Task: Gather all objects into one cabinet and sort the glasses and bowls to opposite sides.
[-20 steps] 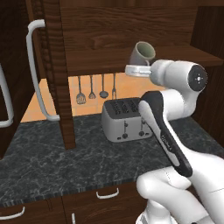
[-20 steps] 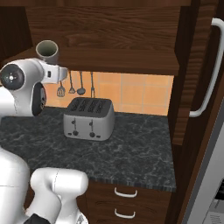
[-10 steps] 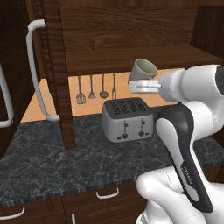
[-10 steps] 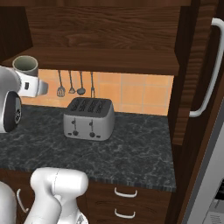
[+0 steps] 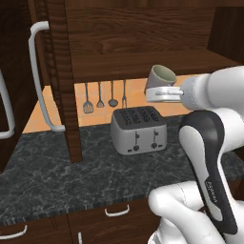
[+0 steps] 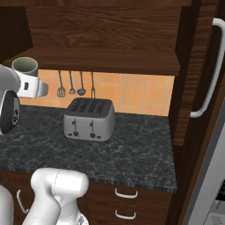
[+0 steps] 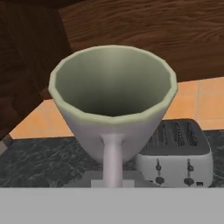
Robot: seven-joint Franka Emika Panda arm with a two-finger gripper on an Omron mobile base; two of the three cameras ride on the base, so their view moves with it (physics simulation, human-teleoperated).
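Up beside the open cabinet (image 5: 143, 43), from the left base view, the claw (image 5: 159, 94) is pinched on a pale greenish-white cup (image 5: 159, 78), which sits tilted on top of it with its mouth turned up and toward the arm. The cup hangs in the air just under the front edge of the cabinet's plank shelf (image 5: 143, 64), touching neither shelf nor counter (image 5: 71, 176). Below the claw and a little toward the wall stands a silver toaster (image 5: 138, 130) on the dark speckled counter. Farther out to the claw's side, a row of utensils (image 5: 105, 97) hangs against the orange tiled wall. The cabinet door (image 5: 59, 81) stands swung open well off to that same side, its long white handle (image 5: 40, 78) facing the room.

From the right base view, the cup (image 6: 25, 67) rides upright above the white hand (image 6: 30, 87), level with the shelf's (image 6: 101, 59) front edge and out in front of it. The toaster (image 6: 90, 118) is lower and off to one side of the claw, the utensils (image 6: 74, 85) behind it on the wall. A second door with a white handle (image 6: 208, 70) stands far across the counter (image 6: 123, 154).

From the hand view, the cup (image 7: 113, 100) sits right at the claw, its hollow greenish inside facing the camera. The toaster (image 7: 179, 155) sits beyond and below it, with dark cabinet wood (image 7: 144, 35) above
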